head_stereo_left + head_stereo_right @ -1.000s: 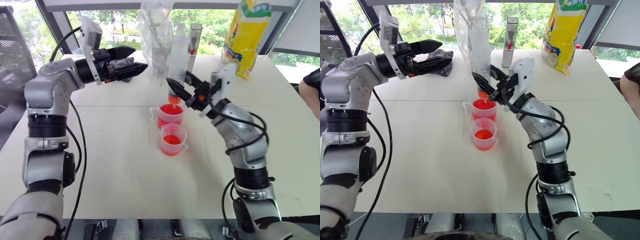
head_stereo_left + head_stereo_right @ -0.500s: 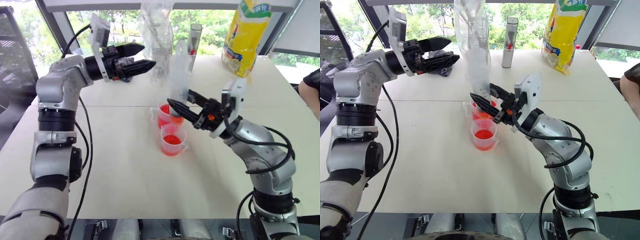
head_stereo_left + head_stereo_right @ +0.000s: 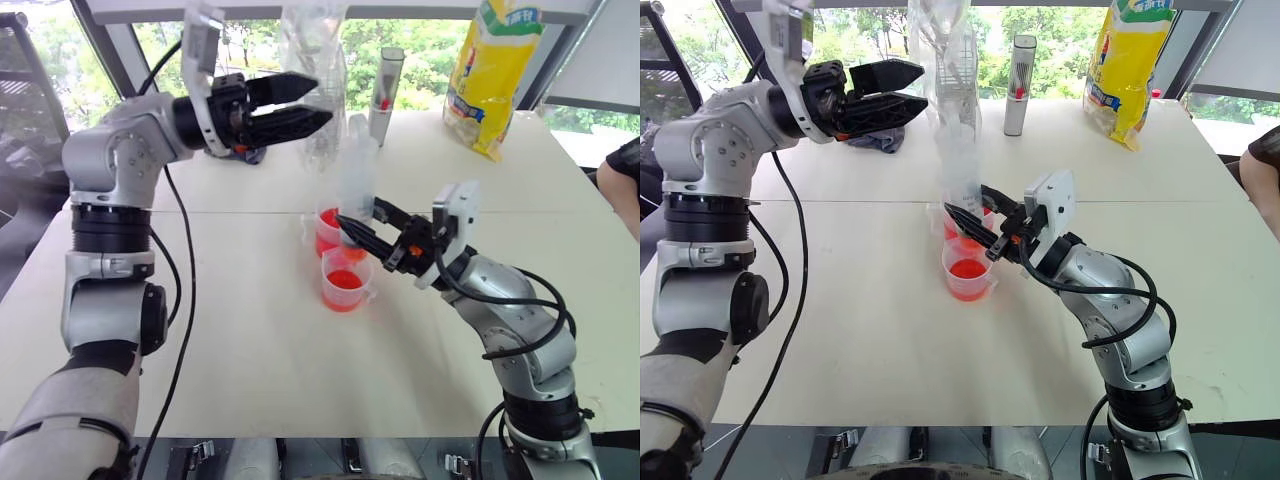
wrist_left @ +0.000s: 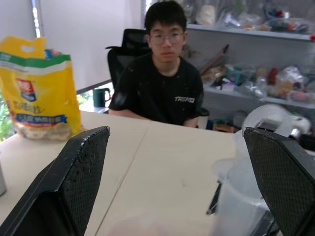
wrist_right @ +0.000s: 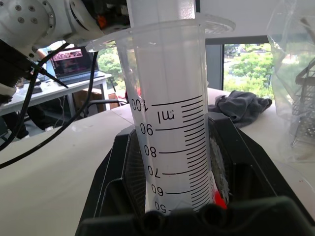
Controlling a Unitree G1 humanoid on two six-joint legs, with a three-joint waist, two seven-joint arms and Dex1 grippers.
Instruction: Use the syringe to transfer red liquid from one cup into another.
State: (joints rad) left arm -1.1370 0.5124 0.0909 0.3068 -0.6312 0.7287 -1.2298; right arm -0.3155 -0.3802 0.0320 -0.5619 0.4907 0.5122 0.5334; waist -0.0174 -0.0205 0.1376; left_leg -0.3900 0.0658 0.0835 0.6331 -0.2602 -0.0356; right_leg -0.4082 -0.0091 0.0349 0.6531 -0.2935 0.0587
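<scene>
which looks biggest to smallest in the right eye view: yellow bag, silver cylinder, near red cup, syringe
1. yellow bag, though cut off by the view's top edge
2. syringe, held upright by the right gripper
3. silver cylinder, which stands farther back, so its true size is unsure
4. near red cup

Left claw (image 3: pixel 318 103) raised, spread wide; right claw (image 3: pixel 352 226) low, apparently clamped.

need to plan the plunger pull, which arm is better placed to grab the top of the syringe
Left, most likely. The left gripper is open, empty and raised beside the top of the syringe. The right gripper is shut on the syringe's barrel, holding it upright over the near cup.
</scene>
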